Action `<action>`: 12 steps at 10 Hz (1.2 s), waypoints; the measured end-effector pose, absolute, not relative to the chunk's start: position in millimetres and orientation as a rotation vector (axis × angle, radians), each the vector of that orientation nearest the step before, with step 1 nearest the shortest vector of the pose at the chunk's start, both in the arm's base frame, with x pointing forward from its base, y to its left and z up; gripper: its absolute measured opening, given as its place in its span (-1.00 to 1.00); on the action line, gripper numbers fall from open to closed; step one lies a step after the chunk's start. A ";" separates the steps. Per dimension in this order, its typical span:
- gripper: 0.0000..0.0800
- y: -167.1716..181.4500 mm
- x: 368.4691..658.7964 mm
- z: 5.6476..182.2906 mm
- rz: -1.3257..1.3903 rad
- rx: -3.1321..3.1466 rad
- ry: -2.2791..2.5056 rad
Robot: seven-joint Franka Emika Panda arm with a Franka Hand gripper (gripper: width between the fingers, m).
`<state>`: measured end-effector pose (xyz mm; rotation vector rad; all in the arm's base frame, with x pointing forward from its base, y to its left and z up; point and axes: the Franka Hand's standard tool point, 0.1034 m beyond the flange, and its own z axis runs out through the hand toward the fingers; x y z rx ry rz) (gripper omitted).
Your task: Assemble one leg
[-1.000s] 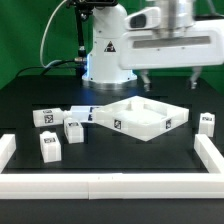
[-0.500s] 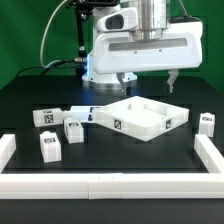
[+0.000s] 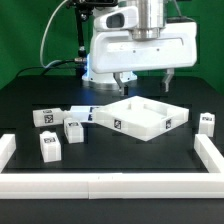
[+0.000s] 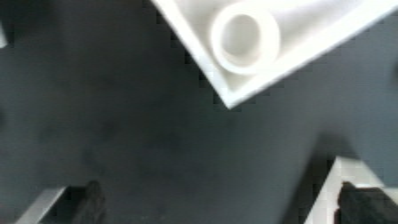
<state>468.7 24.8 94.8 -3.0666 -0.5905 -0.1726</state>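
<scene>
Several white legs with tag markers lie on the black table: three at the exterior view's left (image 3: 44, 117) (image 3: 73, 129) (image 3: 50, 146) and one at the right (image 3: 206, 122). The large white tray-like tabletop (image 3: 140, 117) lies in the middle. My gripper (image 3: 146, 80) hangs above the bare table in front of the tabletop, open and empty, touching nothing. In the wrist view the gripper (image 4: 217, 205) shows dark fingertips (image 4: 71, 205) wide apart over the bare black table. A corner of the tabletop (image 4: 214, 65) with a round hole lies beyond them. No leg shows in the wrist view.
The marker board (image 3: 86, 112) lies flat just left of the tabletop. Low white rails border the table at the left (image 3: 6, 150), front (image 3: 110, 186) and right (image 3: 210, 155). The robot base (image 3: 100, 60) stands behind.
The gripper has swung from the exterior view's right toward the middle, over the bare table in front of the tabletop. In the last half second it only shifted slightly. The parts have not moved.
</scene>
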 end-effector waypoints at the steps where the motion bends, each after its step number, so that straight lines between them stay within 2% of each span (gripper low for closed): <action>1: 0.62 15.0 459.0 82.6 -0.182 -3.065 -0.706; 2: 0.62 7.0 451.7 69.4 -0.200 -3.088 -0.702; 3: 0.62 -0.1 448.8 63.6 -0.177 -3.095 -0.659; 7: 0.62 -1.8 446.6 60.7 -0.157 -3.095 -0.650; 9: 0.62 -5.7 427.9 33.8 0.029 -3.070 -0.623; 10: 0.62 -0.8 425.5 26.7 0.046 -3.066 -0.642; 12: 0.62 0.6 424.8 24.0 0.041 -3.070 -0.639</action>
